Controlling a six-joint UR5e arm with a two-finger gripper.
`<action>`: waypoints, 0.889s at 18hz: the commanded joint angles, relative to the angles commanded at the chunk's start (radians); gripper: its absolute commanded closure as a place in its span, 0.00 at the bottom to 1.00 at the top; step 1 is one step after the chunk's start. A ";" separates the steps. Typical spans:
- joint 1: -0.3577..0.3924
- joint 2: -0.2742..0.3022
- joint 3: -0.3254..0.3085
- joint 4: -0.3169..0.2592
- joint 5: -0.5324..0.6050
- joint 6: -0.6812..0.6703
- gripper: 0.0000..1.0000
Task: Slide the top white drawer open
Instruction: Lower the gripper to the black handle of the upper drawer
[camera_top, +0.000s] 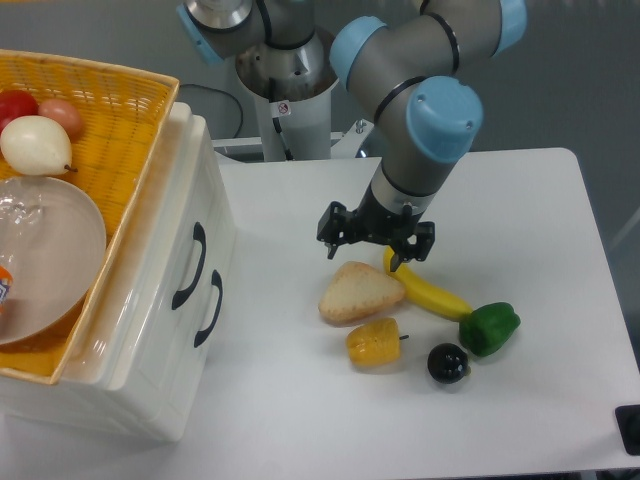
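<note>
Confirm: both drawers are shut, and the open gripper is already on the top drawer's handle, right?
Not quite. Both drawers are shut and the gripper is open, but it is not on the top drawer's handle. The camera view shows it hanging above the bread and banana, well apart from the drawers.
</note>
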 joint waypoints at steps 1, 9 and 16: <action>-0.009 -0.002 0.003 0.000 -0.002 0.006 0.00; -0.091 -0.008 0.031 0.012 -0.011 0.093 0.00; -0.100 -0.002 0.023 0.014 -0.064 0.129 0.00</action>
